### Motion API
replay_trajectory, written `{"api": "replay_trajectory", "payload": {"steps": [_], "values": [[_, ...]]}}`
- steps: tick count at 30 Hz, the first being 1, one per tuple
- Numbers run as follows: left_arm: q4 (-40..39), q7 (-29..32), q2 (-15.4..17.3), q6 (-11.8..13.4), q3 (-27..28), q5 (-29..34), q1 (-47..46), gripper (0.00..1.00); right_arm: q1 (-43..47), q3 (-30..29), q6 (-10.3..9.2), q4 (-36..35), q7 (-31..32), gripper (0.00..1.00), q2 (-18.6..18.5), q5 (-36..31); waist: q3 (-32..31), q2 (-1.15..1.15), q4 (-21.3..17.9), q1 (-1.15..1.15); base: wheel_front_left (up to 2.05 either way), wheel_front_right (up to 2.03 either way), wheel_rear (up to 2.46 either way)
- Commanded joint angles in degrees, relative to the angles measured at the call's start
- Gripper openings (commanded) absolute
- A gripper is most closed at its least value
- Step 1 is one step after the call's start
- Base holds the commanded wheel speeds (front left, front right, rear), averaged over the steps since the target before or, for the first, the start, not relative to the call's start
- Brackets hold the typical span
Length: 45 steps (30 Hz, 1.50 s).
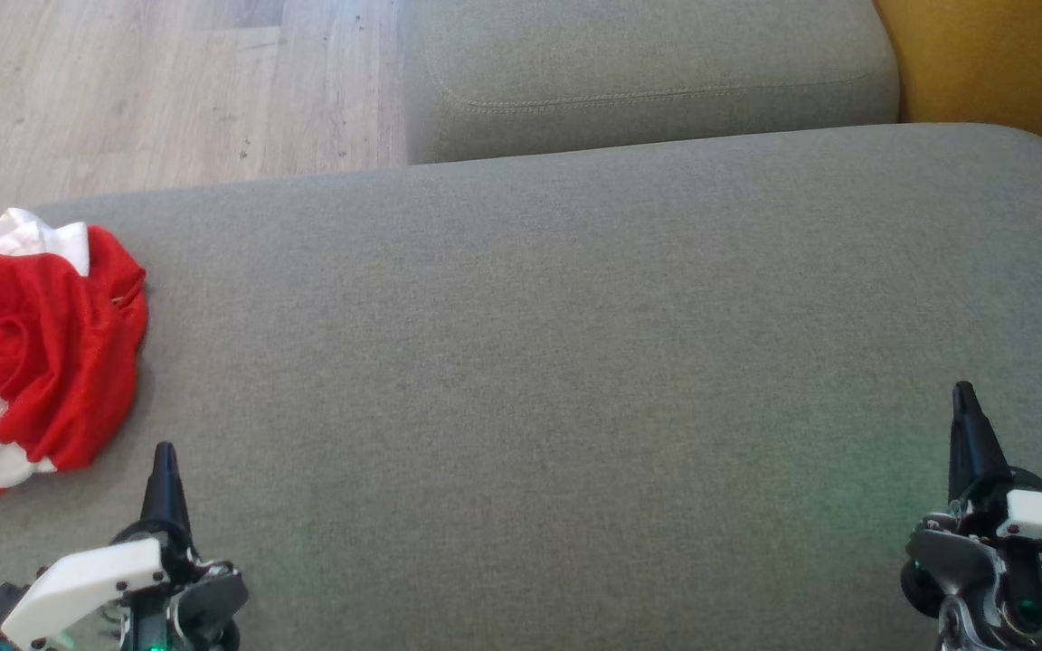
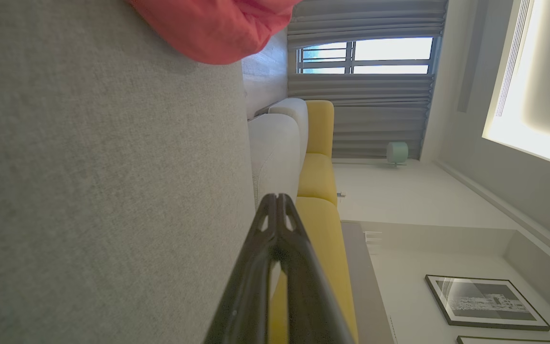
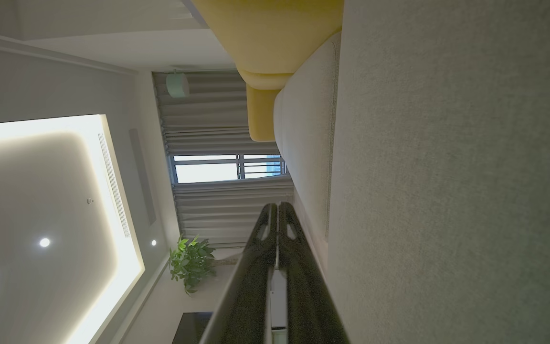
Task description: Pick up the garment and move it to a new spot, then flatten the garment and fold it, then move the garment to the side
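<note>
The garment (image 1: 37,353), a crumpled red item with white panels, lay bunched at the left edge of the grey sofa cushion (image 1: 575,362), close to that cushion's far left corner. The left gripper (image 1: 164,450) sat at the lower left of the head view, its fingers pressed together into a single point and closed on nothing, near the garment's lower right edge but apart from it. The right gripper (image 1: 964,391) sat at the lower right, well apart from the garment, its fingers likewise pressed together and empty. In each wrist view the fingertips met above the grey fabric. Beyond the cushion lay a second grey cushion (image 1: 648,72), with a wooden floor (image 1: 168,81) to its left and a yellow cushion (image 1: 991,54) to its right.
</note>
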Motion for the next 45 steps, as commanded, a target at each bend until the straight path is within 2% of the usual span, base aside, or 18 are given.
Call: {"api": "replay_trajectory", "payload": {"steps": [1, 16, 17, 24, 31, 35, 36, 45], "values": [[-1.6, 0.2, 0.3, -0.4, 2.2, 0.5, -2.9, 0.0, -3.1, 1.2, -0.04, -1.8, 0.3, 0.0, -0.3, -0.2, 0.0, 0.0, 0.0, 0.0, 0.0, 0.0, 0.0], [-1.6, 0.2, 0.3, -0.4, 2.2, 0.5, -2.9, 0.0, -3.1, 1.2, -0.04, -1.8, 0.3, 0.0, -0.3, -0.2, 0.0, 0.0, 0.0, 0.0, 0.0, 0.0, 0.0], [0.0, 0.0, 0.0, 0.0, 0.0, 0.0, 0.0, 1.0, 0.0, 0.0, 0.0, 0.0, 0.0, 1.0, 0.0, 0.0, 0.0, 0.0, 0.0, 0.0, 0.0, 0.0, 0.0], [1.4, -0.7, 0.0, 0.0, -1.1, 0.5, 0.6, 1.0, 0.8, 0.9, 0.0, 1.4, -0.6, 1.0, 0.0, -0.3, -0.2, 0.0, 0.0, 0.0, 0.0, 0.0, 0.0], [0.6, -1.9, 0.0, 0.0, -1.4, 4.2, 0.6, 1.0, 0.9, 2.2, 0.0, 1.1, -1.9, 1.0, -0.3, -3.4, -0.4, 0.0, 0.1, 0.0, 0.0, 0.0, 0.0], [-0.2, -2.6, 0.0, 0.0, -1.5, 7.3, 0.6, 1.0, 1.0, 2.4, -0.01, 0.6, -2.6, 1.0, -0.2, -6.5, -0.5, 0.0, 0.1, 0.0, 0.0, 0.0, 0.0], [-1.3, -3.3, 0.0, 0.2, -1.9, 10.4, 0.7, 1.0, 1.2, 2.8, -0.01, 0.0, -3.3, 1.0, -0.1, -10.0, -0.7, 0.0, 0.1, 0.0, 0.0, 0.0, 0.0], [-3.6, -4.8, 0.0, 1.0, -3.7, 18.3, 1.2, 1.0, 1.5, 5.2, -0.01, -1.0, -4.8, 1.0, -0.5, -19.0, -1.1, 0.0, 0.2, 0.0, 0.0, 0.0, 0.0]]}}
